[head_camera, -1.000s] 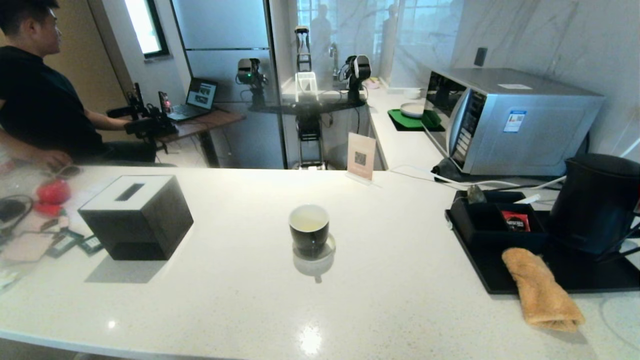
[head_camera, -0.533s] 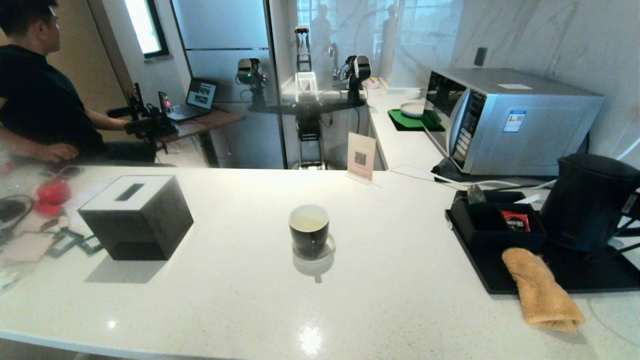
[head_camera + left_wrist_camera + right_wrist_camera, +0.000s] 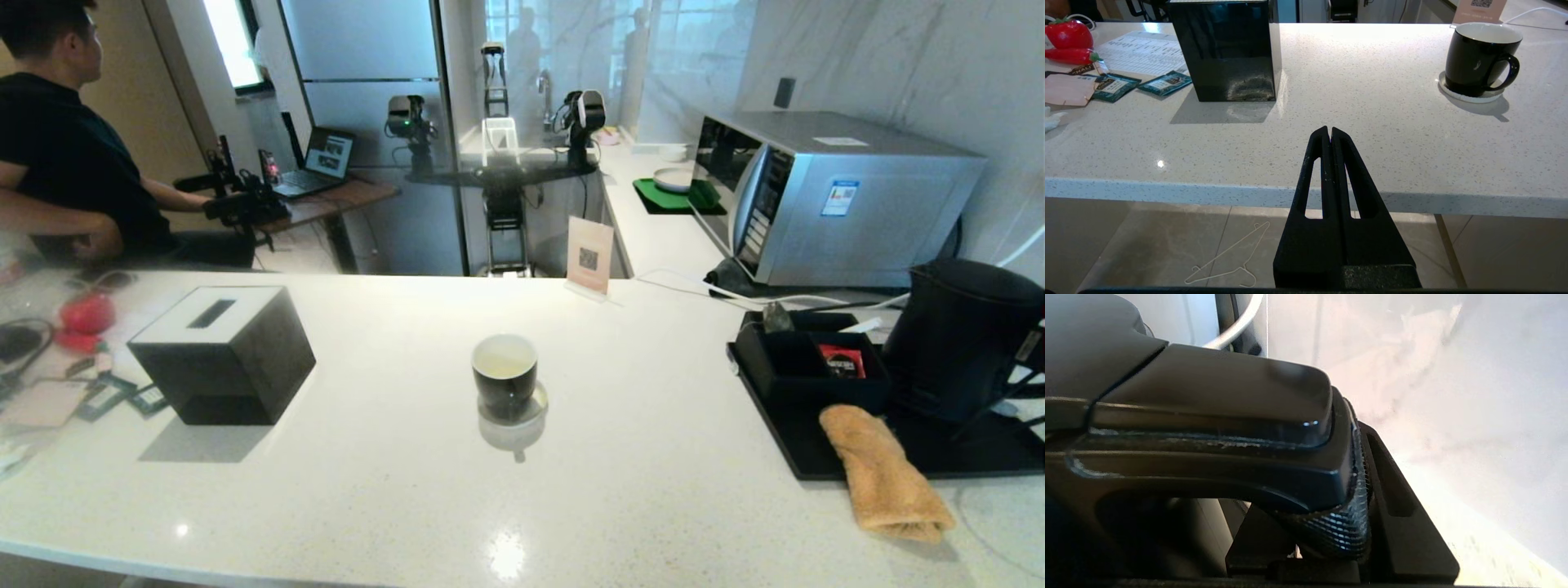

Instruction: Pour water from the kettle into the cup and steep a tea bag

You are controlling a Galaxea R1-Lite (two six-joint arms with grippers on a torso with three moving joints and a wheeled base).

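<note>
While the right gripper (image 3: 1359,498) is clamped on the handle of the kettle (image 3: 959,335) at the far right, the kettle stands over the black tray (image 3: 816,465), just beside the tray's organizer box with the red packet (image 3: 841,360). The cup (image 3: 504,374) sits on its coaster mid-counter, well apart from the kettle, with pale water (image 3: 504,365) in it. The left gripper (image 3: 1329,132) is parked off the counter's near edge, fingers pressed together on nothing. An orange towel (image 3: 886,474) hangs over the tray's front edge
</note>
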